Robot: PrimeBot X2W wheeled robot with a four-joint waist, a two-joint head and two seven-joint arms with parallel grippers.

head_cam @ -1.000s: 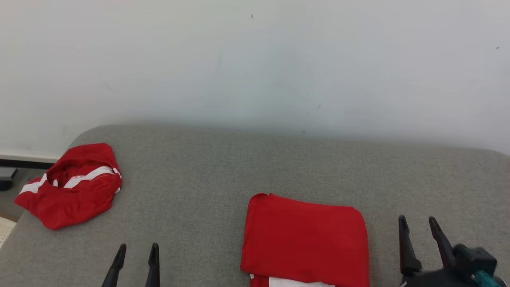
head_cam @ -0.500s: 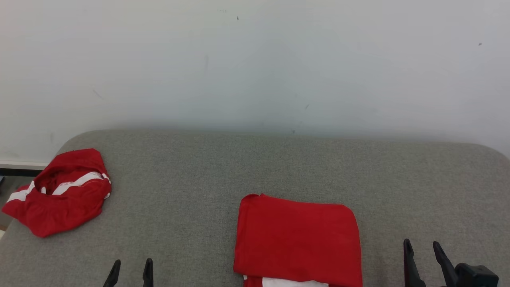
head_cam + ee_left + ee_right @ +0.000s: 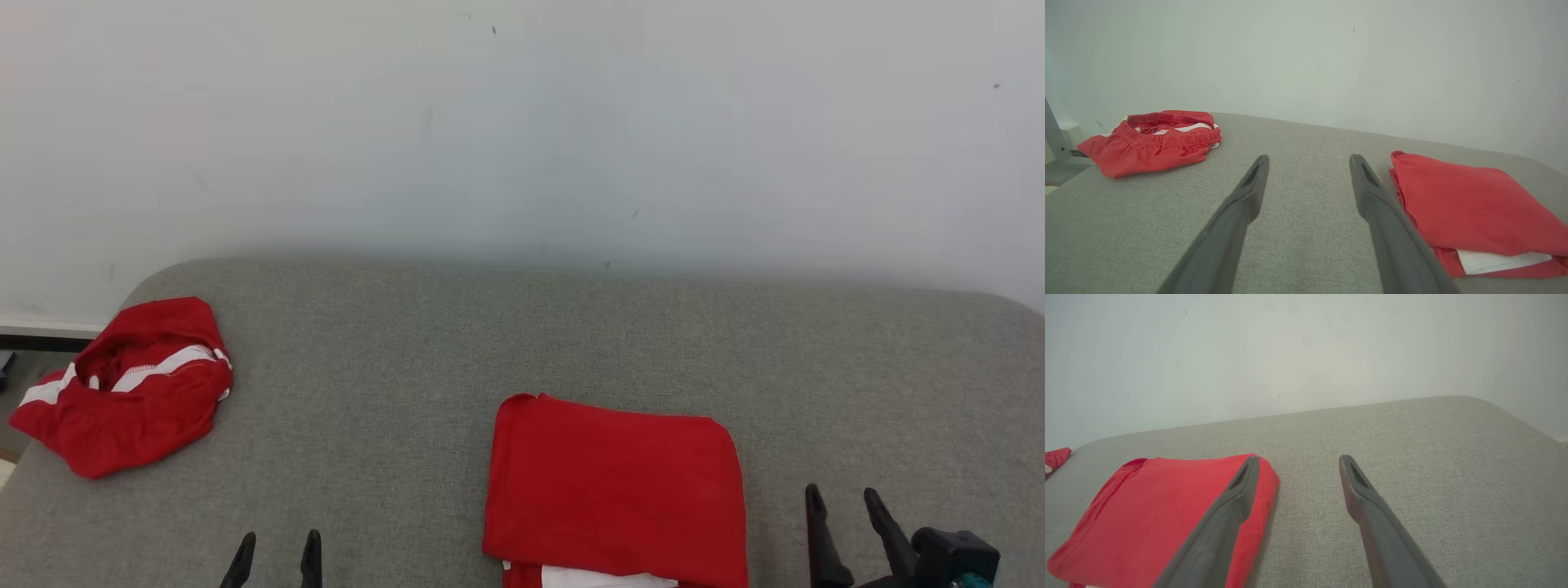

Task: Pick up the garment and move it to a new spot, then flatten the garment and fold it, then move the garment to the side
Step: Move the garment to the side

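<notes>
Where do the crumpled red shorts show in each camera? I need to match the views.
Head view: crumpled red fabric shorts with white stripes, far left on the grey cushion.
Left wrist view: shorts upper left.
Right wrist view: shorts, a red sliver at left edge.
Shared landmark: folded red cloth rectangle, right of them in every view.

Red garment (image 3: 614,482), grey couch (image 3: 522,343)

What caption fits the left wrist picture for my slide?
Open left gripper over the grey cushion, crumpled red shorts to its left, folded red garment to its right.
</notes>
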